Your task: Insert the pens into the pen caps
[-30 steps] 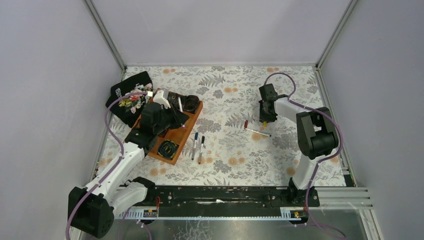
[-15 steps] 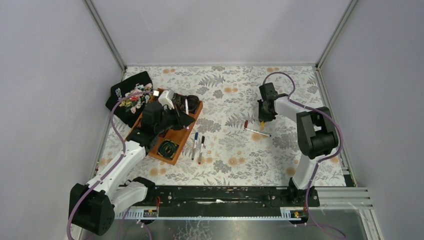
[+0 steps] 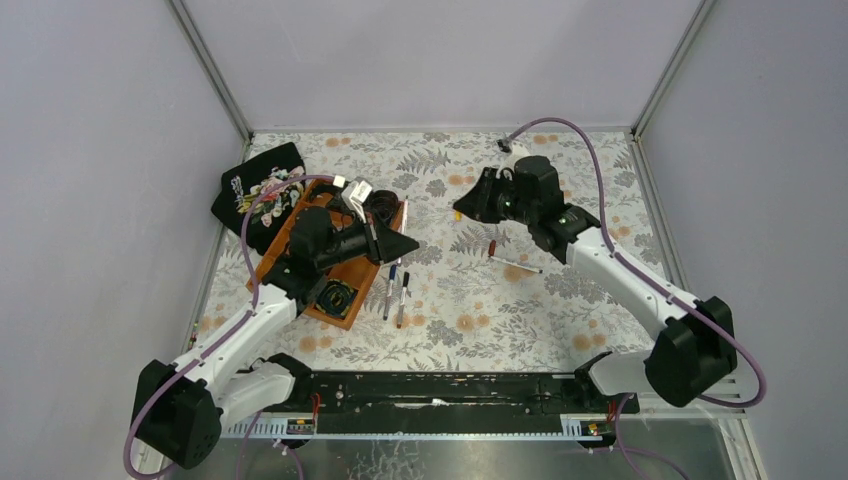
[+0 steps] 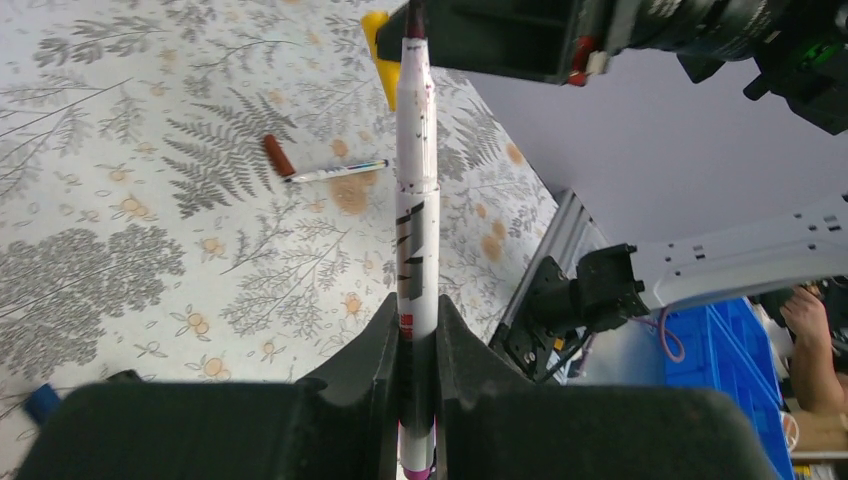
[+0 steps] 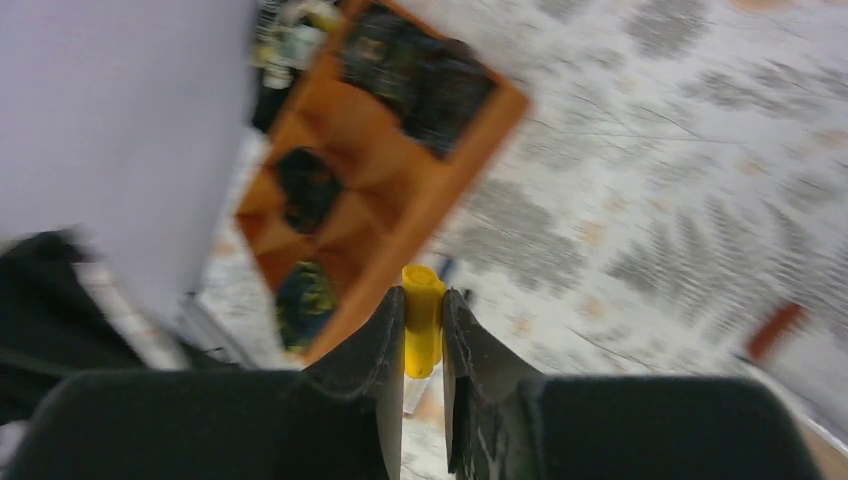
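The left fingers (image 4: 372,350) squeeze a white pen (image 4: 416,230), held up over the bench (image 3: 450,320). Its long body points out at the right fingers (image 5: 378,345). They pinch the yellow cap (image 5: 422,320), still some way from the pen's tip, not lined up yet.

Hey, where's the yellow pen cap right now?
The yellow cap is pinched in the right end effector, held above the far middle of the table in the top view, some way from the tip of the pen in the left end effector.
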Tool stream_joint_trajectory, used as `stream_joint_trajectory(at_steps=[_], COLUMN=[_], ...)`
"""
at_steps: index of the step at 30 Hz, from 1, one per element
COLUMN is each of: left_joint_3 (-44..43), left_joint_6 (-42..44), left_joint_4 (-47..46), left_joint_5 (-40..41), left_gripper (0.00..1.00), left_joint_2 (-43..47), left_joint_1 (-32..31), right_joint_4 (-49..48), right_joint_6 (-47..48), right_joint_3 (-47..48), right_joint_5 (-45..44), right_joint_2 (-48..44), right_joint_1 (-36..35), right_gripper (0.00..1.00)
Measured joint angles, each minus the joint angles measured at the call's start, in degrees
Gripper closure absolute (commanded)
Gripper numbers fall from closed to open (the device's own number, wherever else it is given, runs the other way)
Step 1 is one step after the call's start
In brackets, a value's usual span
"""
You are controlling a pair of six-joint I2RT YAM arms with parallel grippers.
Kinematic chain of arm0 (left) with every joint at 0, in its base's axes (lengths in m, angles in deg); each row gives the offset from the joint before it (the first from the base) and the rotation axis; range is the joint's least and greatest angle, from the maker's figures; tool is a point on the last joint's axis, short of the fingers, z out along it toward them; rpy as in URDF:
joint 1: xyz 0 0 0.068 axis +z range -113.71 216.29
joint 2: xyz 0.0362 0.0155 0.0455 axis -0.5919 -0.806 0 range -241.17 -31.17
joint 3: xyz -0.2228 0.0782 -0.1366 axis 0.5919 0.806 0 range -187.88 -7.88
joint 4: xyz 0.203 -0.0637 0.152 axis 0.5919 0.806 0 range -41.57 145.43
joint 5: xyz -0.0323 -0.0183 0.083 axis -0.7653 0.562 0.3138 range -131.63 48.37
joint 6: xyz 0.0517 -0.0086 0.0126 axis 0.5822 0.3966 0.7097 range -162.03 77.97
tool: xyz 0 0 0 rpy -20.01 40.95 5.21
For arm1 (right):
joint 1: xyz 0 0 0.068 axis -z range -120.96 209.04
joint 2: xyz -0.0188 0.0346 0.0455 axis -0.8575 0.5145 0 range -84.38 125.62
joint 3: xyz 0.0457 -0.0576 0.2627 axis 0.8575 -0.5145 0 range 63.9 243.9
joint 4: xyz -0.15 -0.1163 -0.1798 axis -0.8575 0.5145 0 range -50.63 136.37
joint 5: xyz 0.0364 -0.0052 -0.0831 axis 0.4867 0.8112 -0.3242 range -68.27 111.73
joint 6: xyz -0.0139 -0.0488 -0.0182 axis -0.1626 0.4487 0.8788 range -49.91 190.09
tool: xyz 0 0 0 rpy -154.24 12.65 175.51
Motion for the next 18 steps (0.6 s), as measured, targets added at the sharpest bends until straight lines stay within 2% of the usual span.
stream_joint_trajectory(at_steps=[9,18], left_joint_3=[0.74,0.74], left_joint_6=[0.11,0.74], left_joint_4=[-2.56,-2.51], left_joint_5=[-3.17,-3.37], left_gripper=[1.00,1.00], left_joint_2=[1.31,1.51], left_joint_1=[-2.49,-3.69], right_joint_4=[-18.56,-24.13], right_joint_6=[-10.69,-13.75], right_joint_3=[-0.74,-0.59], right_joint_5=[2.38,4.22], right_joint_2=[-2.38,-0.76], right_joint_1=[-5.55,-9.11], right_gripper=[1.00,1.00])
